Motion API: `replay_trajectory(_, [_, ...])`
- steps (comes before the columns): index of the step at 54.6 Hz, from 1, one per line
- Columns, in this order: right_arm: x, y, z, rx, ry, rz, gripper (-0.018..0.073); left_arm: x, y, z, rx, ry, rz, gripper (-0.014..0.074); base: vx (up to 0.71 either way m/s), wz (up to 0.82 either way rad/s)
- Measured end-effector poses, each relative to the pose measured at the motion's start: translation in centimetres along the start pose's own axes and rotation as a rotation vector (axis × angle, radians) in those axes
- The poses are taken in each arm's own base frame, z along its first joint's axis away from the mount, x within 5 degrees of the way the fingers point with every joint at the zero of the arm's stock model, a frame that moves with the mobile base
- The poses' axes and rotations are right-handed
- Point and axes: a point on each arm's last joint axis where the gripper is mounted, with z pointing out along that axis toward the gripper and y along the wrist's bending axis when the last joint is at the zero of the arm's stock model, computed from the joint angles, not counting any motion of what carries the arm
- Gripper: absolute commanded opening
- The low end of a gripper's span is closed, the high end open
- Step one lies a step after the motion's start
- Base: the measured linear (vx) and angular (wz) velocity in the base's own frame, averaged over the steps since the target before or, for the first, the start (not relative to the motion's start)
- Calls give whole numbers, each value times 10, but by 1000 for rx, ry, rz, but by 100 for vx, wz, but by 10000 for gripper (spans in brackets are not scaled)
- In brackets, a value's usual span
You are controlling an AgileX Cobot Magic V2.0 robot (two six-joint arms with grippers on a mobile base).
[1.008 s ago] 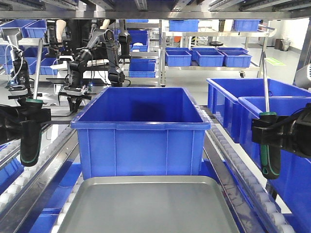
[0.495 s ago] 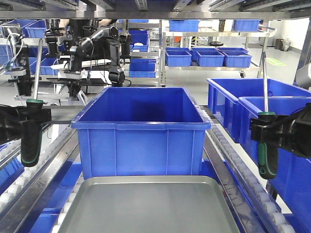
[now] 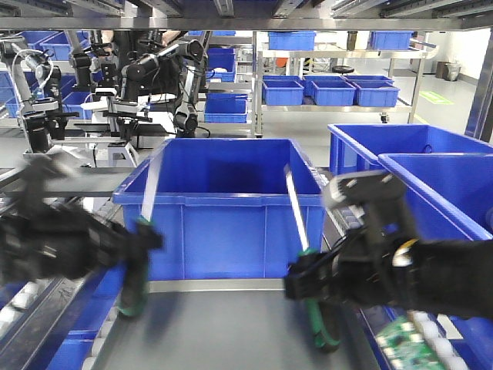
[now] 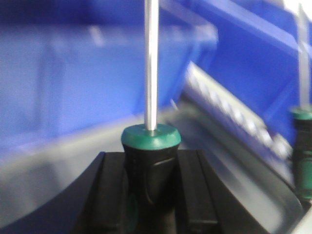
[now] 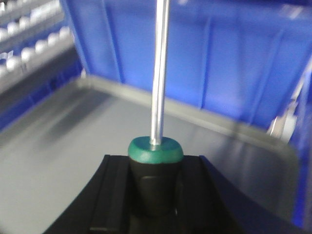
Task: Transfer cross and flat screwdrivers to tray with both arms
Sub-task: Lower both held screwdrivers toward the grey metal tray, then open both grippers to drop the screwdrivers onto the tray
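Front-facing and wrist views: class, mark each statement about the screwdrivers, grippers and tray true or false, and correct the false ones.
1. Each gripper holds a screwdriver by its handle. True: the left gripper clamps the left screwdriver, the right gripper the right screwdriver.
2. Both screwdrivers lie flat on the tray. False: they are held, shafts pointing up.
3. The collar atop each handle is red. False: green.
4. A blue crate stands behind the tray. True.
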Motion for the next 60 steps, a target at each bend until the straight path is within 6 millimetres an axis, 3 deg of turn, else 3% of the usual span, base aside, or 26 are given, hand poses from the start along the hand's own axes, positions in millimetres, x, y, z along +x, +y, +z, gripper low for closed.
replay_trajectory(10, [11, -4, 27, 3, 59, 115, 104, 17, 15, 35, 11, 82, -89, 85, 0, 0])
replay_trajectory(17, [19, -6, 41, 8, 105, 137, 215, 28, 25, 51, 9, 134, -121, 197, 0, 0])
replay_trajectory(27, [27, -8, 51, 10, 158, 148, 410, 36, 29, 59, 30, 180, -141, 431, 0, 0])
replay_trajectory(34, [27, -7, 51, 10, 154, 148, 491, 37, 27, 59, 51, 195, -145, 531, 0, 0])
replay_trajectory(48, [26, -6, 49, 4, 147, 162, 506, 38, 19, 57, 130, 243, -145, 552, 0, 0])
replay_trajectory(60, [0, -3, 18, 1, -41, 155, 506, 3, 0, 36, 137, 118, -66, 552, 0, 0])
